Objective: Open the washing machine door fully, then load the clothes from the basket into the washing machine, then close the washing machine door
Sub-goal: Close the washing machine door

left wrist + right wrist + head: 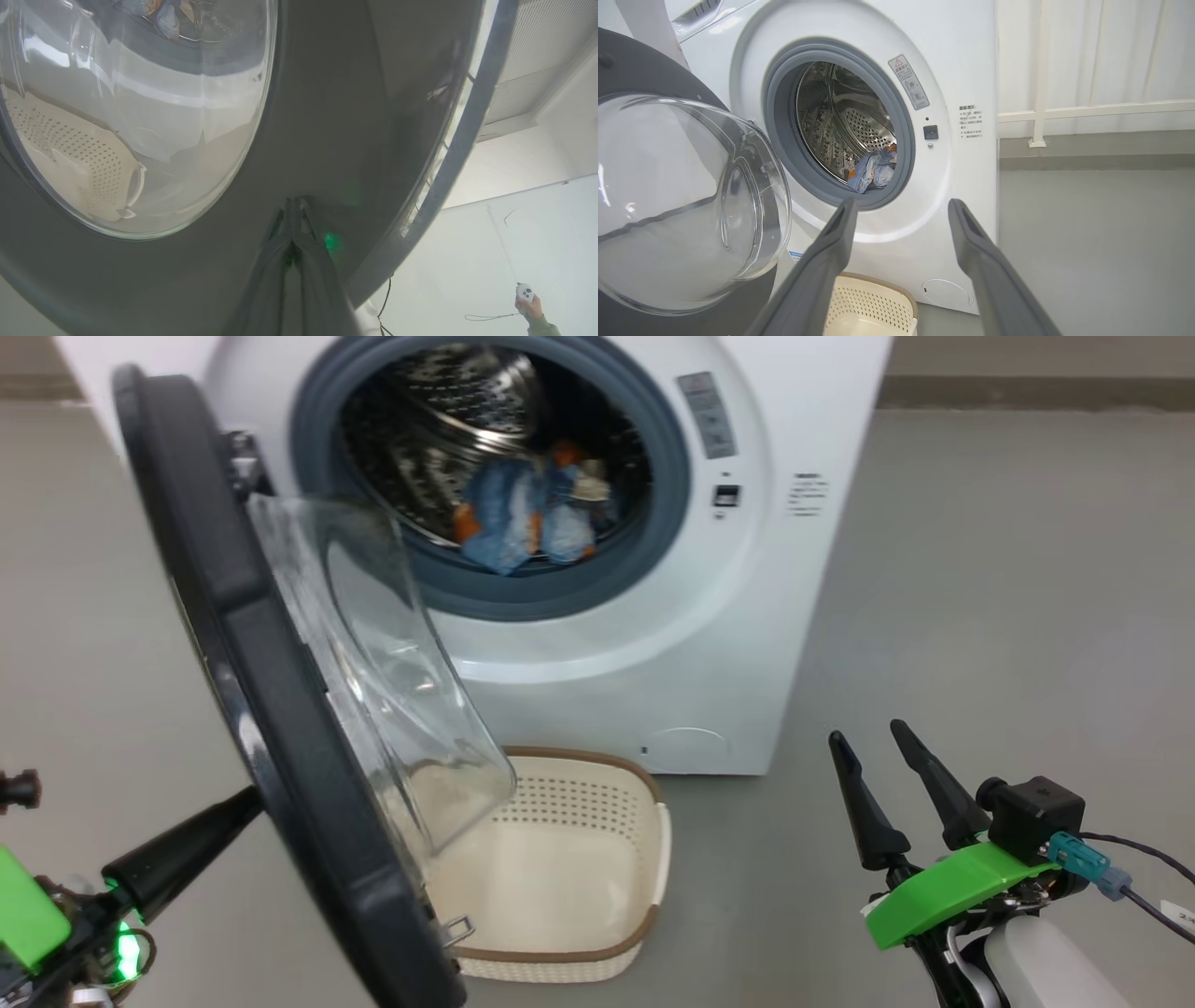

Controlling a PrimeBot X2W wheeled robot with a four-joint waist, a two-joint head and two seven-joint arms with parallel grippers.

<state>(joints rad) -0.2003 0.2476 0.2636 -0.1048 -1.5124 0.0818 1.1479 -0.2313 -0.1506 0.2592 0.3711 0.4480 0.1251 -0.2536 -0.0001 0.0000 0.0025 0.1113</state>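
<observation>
The white washing machine (747, 616) stands ahead with its door (271, 709) swung about halfway out, black rim towards me and glass bowl towards the drum. Light blue clothes (527, 513) lie inside the steel drum, also visible as clothes (873, 170) in the right wrist view. The cream basket (597, 758) sits on the floor below the opening with nothing in it. My left gripper (250, 795) is shut, its tips against the door's outer black face (327, 116). My right gripper (866, 733) hangs open at the lower right, apart from everything, pointing at the machine (962, 56).
Grey floor spreads to the right of the machine. A low wall ledge and white railing (1064, 112) run behind at the right. A person's hand (528, 303) holding a small remote shows far off in the left wrist view.
</observation>
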